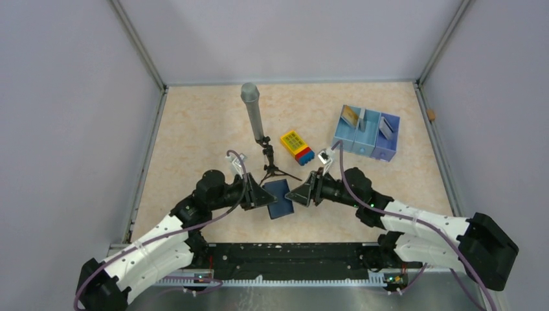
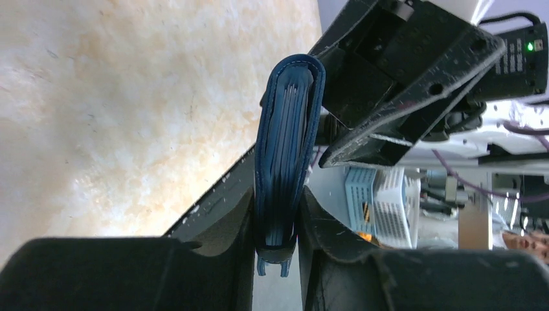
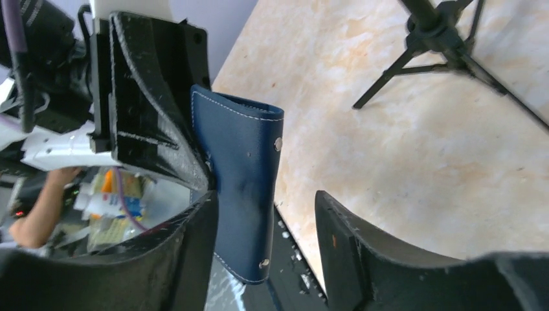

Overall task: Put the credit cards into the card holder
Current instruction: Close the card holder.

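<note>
The navy-blue card holder (image 1: 280, 199) is folded shut and held off the table between the two arms. My left gripper (image 1: 264, 194) is shut on it; in the left wrist view the card holder (image 2: 285, 155) stands edge-on, clamped between the fingers (image 2: 278, 241). My right gripper (image 1: 302, 192) is open around its other end. In the right wrist view the card holder (image 3: 243, 175) rests against the left finger (image 3: 181, 253), with a gap to the right finger (image 3: 362, 253). The credit cards stand in the tray: gold (image 1: 350, 115), grey (image 1: 363, 115), pale (image 1: 386, 127).
A pale blue three-compartment tray (image 1: 375, 148) stands at the back right. A yellow-topped toy brick block (image 1: 296, 146) lies left of it. A grey microphone (image 1: 252, 110) on a black tripod (image 1: 272, 170) stands just behind the grippers. Walls enclose the table.
</note>
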Action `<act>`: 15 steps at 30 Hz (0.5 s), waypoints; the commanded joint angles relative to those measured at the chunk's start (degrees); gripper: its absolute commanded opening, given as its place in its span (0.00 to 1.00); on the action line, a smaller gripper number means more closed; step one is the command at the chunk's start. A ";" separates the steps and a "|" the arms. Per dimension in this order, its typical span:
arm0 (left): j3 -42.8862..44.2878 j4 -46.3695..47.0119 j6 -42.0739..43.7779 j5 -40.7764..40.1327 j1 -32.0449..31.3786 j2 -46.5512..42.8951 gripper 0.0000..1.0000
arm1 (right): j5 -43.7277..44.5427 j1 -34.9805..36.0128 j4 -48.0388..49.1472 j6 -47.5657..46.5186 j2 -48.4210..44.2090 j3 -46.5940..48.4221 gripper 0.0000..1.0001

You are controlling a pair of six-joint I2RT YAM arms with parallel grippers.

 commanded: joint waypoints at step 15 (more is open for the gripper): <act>3.92 -12.18 -6.83 -11.87 3.16 1.56 0.00 | 56.78 31.30 -27.40 -36.25 12.36 26.07 0.72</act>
